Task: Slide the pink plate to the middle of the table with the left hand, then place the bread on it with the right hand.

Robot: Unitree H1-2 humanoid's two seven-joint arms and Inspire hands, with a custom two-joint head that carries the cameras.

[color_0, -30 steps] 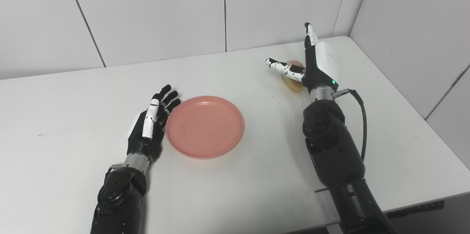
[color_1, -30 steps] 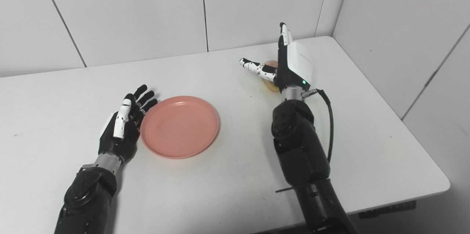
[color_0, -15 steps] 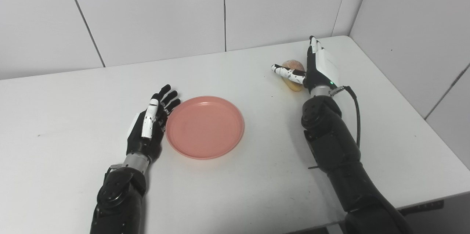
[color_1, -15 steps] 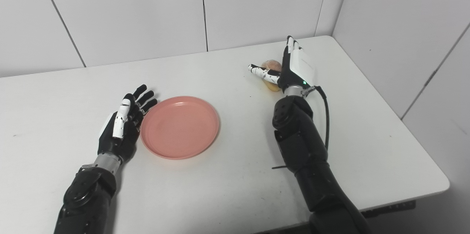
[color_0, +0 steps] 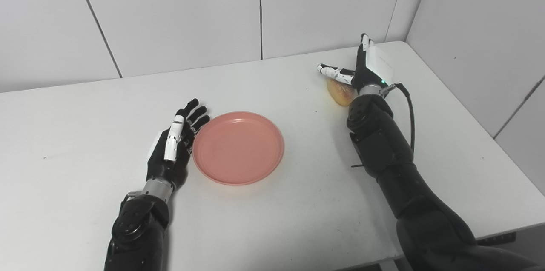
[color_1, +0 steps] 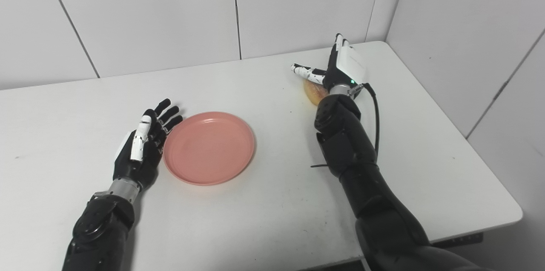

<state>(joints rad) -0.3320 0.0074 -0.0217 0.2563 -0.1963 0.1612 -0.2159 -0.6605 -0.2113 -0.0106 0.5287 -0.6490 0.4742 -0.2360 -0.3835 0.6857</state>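
In the left eye view, the pink plate (color_0: 238, 147) lies flat near the middle of the white table (color_0: 298, 203), right side up and with nothing on it. The left hand (color_0: 172, 147) rests just beside the plate's left rim, palm turned toward it, its fingers (color_0: 193, 113) stretched out and spread; it grasps nothing, and whether the fingertips touch the rim cannot be told. Far off at the right rear of the table lies the bread (color_0: 339, 92), a small golden-brown roll, well apart from the plate. The right hand (color_0: 362, 71) stands over it, fingers pointing away toward the wall and thumb (color_0: 334, 73) stretched out to the left across the top of the roll; the hand is spread wide and is not closed around the bread, though the wrist hides the roll's right end, so any contact there cannot be judged. In the right eye view, the same layout shows: the left hand (color_1: 142, 147) lies released and splayed at the left edge of the plate (color_1: 209, 147), while the right hand (color_1: 340, 69) hovers unclenched above the bread (color_1: 313, 91), of which only the left part shows below the thumb. A black cable (color_1: 375, 113) loops from the right wrist down along the forearm.
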